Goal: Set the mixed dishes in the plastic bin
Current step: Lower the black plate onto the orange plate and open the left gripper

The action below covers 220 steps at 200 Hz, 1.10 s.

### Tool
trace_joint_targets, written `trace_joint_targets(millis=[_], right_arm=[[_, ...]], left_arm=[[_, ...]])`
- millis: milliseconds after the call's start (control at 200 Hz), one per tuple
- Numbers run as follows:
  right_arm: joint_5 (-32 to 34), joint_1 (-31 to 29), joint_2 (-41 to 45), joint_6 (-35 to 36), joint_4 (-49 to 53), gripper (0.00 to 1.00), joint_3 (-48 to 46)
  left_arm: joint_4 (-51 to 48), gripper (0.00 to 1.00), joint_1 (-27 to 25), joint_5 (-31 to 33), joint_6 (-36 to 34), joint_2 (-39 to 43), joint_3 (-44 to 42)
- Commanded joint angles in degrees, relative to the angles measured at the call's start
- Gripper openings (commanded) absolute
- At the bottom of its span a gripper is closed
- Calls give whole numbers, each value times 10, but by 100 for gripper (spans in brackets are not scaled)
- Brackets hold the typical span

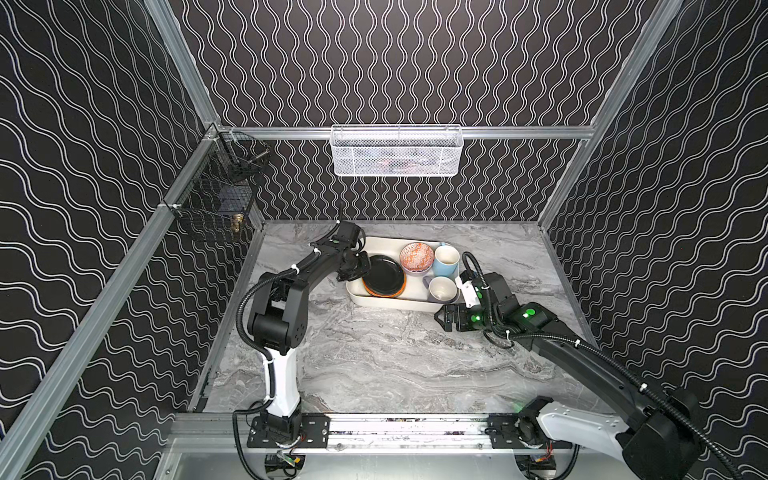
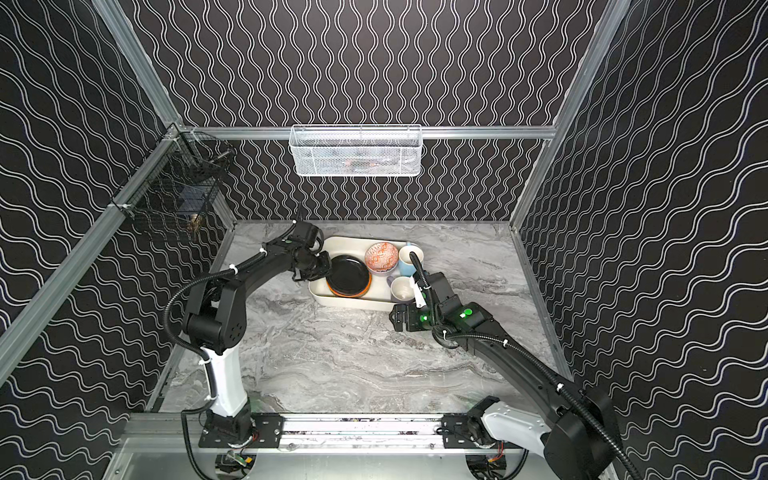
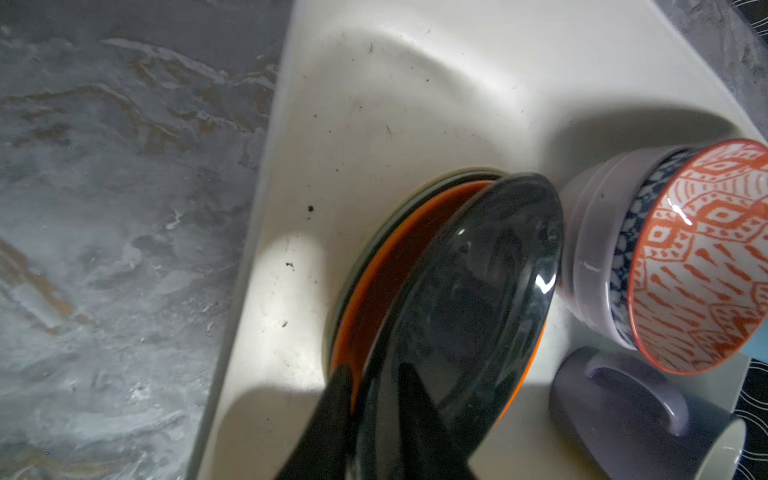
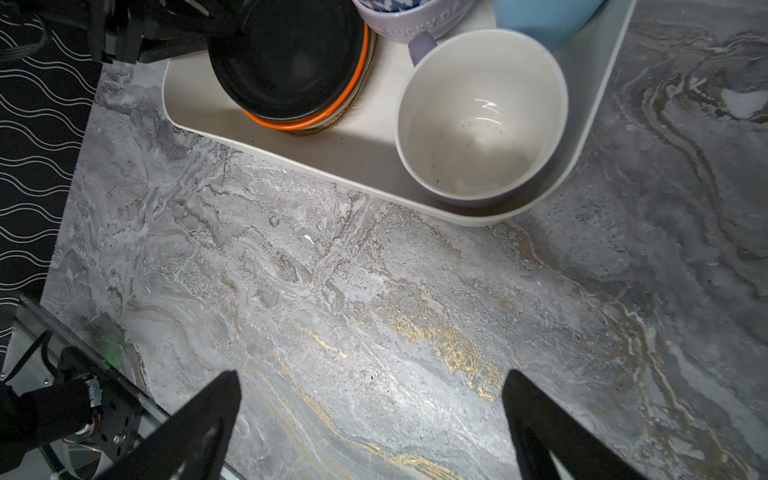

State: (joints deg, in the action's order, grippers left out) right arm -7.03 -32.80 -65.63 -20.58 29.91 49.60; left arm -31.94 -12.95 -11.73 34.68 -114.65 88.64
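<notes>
The plastic bin [image 1: 390, 305] [image 2: 345, 301] stands on the marble table at the back. Inside it a black plate [image 1: 384, 272] [image 3: 478, 291] lies on top of an orange plate [image 3: 395, 257] and other plates. To their right are the orange-white patterned bowl [image 1: 417, 256] [image 3: 706, 257], nested in the lavender bowl [image 3: 590, 249], the light-blue mug [image 1: 445, 259] and the lavender mug [image 1: 442, 289] [image 4: 482, 116]. My left gripper [image 1: 358, 267] [image 3: 374, 370] is open a little, one finger on each side of the black plate's rim. My right gripper [image 1: 440, 318] [image 4: 372, 374] is wide open and empty over the table, just in front of the bin.
A white wire-mesh basket [image 1: 397, 151] hangs on the back wall and a black wire basket [image 1: 216, 208] on the left wall. Bare marble tabletop [image 1: 395, 361] stretches in front of the bin. Metal frame rails border the table.
</notes>
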Motion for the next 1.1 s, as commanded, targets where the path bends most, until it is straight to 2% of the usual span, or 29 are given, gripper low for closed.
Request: trace_joint_targets(millis=[0, 70, 315, 751, 1096], right_arm=[[-12, 6, 1, 7, -18, 100, -2], [-17, 10, 2, 8, -21, 99, -5], [-24, 17, 0, 12, -21, 99, -5], [-23, 18, 19, 10, -19, 100, -17], [-19, 19, 15, 13, -13, 99, -14]], left_arm=[[-19, 43, -1, -4, -9, -2, 13], [-27, 47, -1, 1, -11, 5, 13], [-30, 47, -1, 13, -14, 49, -17], [-15, 21, -2, 40, -21, 21, -26], [-12, 17, -3, 36, -22, 8, -19]])
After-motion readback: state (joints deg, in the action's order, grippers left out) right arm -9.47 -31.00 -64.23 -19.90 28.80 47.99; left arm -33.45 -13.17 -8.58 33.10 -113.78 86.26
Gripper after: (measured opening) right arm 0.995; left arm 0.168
